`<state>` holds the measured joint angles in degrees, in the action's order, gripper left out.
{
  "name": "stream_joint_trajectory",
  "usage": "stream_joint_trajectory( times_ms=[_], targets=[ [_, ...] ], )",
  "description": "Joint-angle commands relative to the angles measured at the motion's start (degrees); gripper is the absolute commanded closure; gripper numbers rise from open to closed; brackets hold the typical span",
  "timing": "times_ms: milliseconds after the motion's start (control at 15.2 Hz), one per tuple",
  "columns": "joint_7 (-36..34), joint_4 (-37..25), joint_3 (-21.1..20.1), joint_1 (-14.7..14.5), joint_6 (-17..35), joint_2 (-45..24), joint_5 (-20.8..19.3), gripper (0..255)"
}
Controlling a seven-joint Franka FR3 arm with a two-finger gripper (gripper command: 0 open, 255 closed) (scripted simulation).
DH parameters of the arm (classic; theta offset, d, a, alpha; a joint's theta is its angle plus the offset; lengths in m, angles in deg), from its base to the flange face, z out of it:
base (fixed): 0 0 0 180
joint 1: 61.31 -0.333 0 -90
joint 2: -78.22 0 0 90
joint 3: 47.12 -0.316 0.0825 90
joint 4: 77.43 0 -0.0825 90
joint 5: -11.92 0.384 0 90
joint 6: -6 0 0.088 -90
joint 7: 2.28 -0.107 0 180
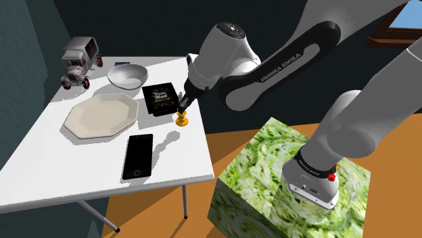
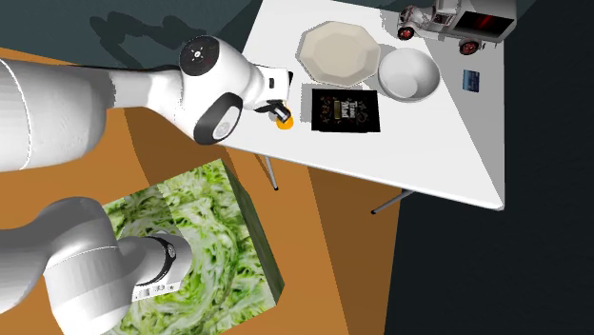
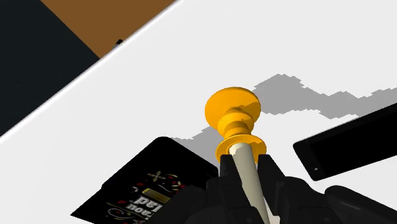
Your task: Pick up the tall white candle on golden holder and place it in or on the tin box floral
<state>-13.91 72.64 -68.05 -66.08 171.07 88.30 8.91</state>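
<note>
The white counter (image 1: 81,159) carries everything, and the white arm (image 1: 270,67) reaches over its edge from the green-patterned stand (image 1: 284,176). On the counter lie an eight-sided cream plate (image 1: 101,115), a black phone (image 1: 138,155) and the tin box (image 1: 160,99), which is flat and black with pale ornaments and lettering on its lid. The candle (image 3: 247,181) is just beside this box, on the shoulder view's right of it, near the counter's edge. It has a thin off-white shaft that goes down into a golden holder (image 3: 233,121), bright orange-yellow, with turned rings and a round foot. The claw (image 3: 249,170) is clenched on the shaft just above the holder, one black finger on each side. Whether the foot rests on the counter or hangs just over it, I cannot tell. I judge that the step in hand is the lift. It is best to raise the candle straight up until the foot is higher than the lid, keep the shaft upright, and only then go sideways to the box, because so thin a shaft may slip or swing in the grip.
</note>
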Motion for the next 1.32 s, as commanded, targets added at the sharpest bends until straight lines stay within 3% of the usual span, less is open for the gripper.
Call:
stream_joint_trajectory(
  times_ms=[0,990,1254],
  targets=[
    [1.3,-0.5,0.7,-0.9,-2.0,1.6,1.7,255],
    [5.1,-5.5,3.5,-3.6,-14.8,9.4,6.0,255],
    [7.5,-12.9,5.1,-1.2,-14.6,1.7,4.1,255]
  ],
)
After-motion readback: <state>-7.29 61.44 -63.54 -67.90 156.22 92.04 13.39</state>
